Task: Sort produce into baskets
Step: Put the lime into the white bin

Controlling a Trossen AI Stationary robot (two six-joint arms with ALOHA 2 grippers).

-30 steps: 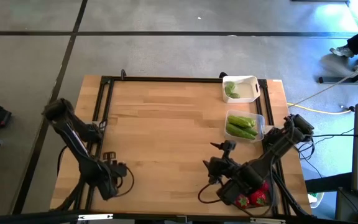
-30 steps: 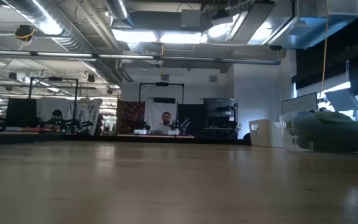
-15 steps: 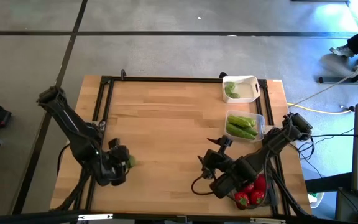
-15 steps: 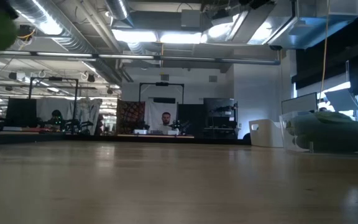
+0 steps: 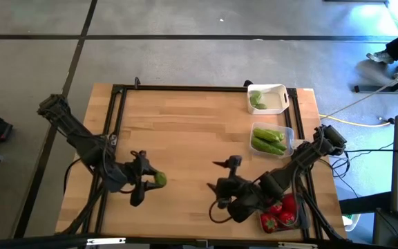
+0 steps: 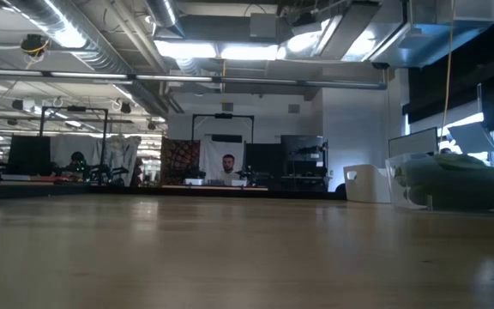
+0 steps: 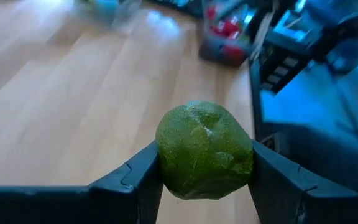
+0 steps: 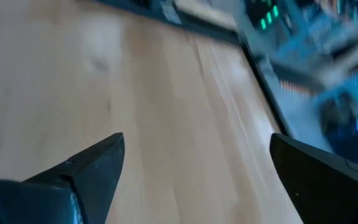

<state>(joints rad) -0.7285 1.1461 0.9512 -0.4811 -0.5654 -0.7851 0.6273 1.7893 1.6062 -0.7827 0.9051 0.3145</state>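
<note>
My left gripper point(image 5: 159, 180) is over the table's near left part, shut on a small round green lime-like piece point(image 7: 205, 149), which also shows in the high view point(image 5: 160, 178). My right gripper point(image 5: 223, 183) is open and empty over the near middle of the table. The white basket point(image 5: 276, 90) at the far right holds green pieces. The clear basket point(image 5: 287, 131) in front of it holds green pods point(image 5: 268, 141). Red tomato-like items point(image 5: 278, 216) lie in the dark basket at the near right, partly under my right arm. My left gripper pinches the lime-like piece by its two opposite sides point(image 7: 166, 158) between its two fingers. The fingers point toward the table's right side. The piece looks lifted clear of the wood.
A dark metal frame point(image 5: 185, 88) runs along the table's far and side edges. The bare wooden top point(image 5: 185, 131) lies between the arms and the baskets. In the low view the white basket point(image 6: 367, 184) and clear basket point(image 6: 453, 184) stand at the right.
My left gripper has swung from the table's near left corner toward the middle with the lime-like piece held between its fingers. My right gripper has moved toward the table's left, away from the dark basket with the red items.
</note>
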